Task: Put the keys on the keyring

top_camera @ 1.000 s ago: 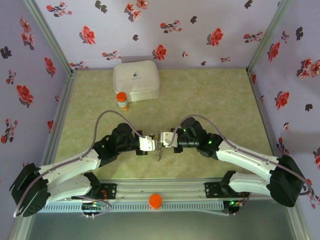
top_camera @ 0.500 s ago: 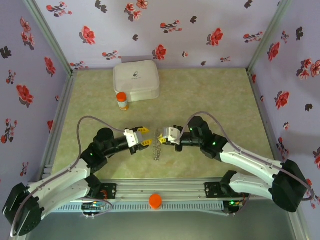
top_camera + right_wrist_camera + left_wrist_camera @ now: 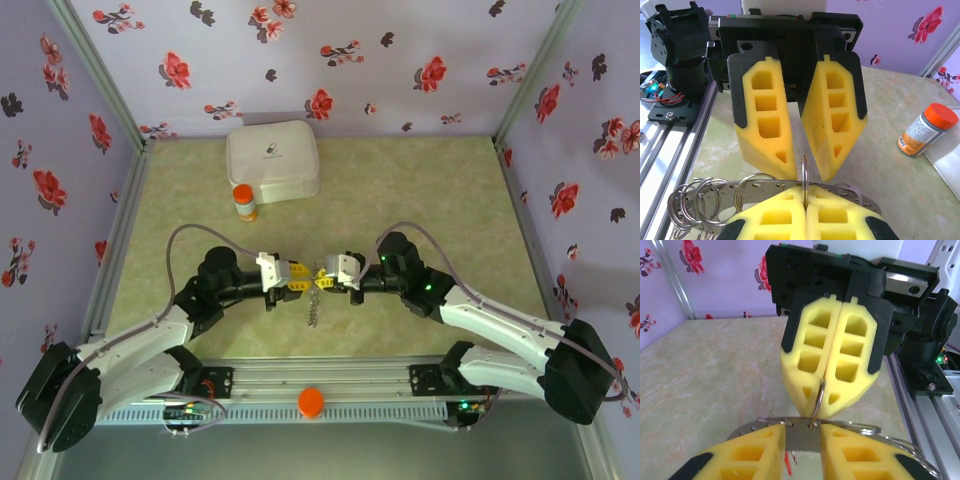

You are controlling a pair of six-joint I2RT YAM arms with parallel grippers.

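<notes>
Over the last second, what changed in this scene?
The left pincer opened and drew back to its left, then came in again; it is now partly open, with the band of the keyring just beyond its fingertips. The right pincer barely moved and stayed shut on the keyring. Bottle and case unchanged.

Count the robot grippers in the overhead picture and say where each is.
2. The left gripper sits just left of the table's middle, jaws apart; the right gripper faces it tip to tip, shut on the keyring. None looks hidden.
</notes>
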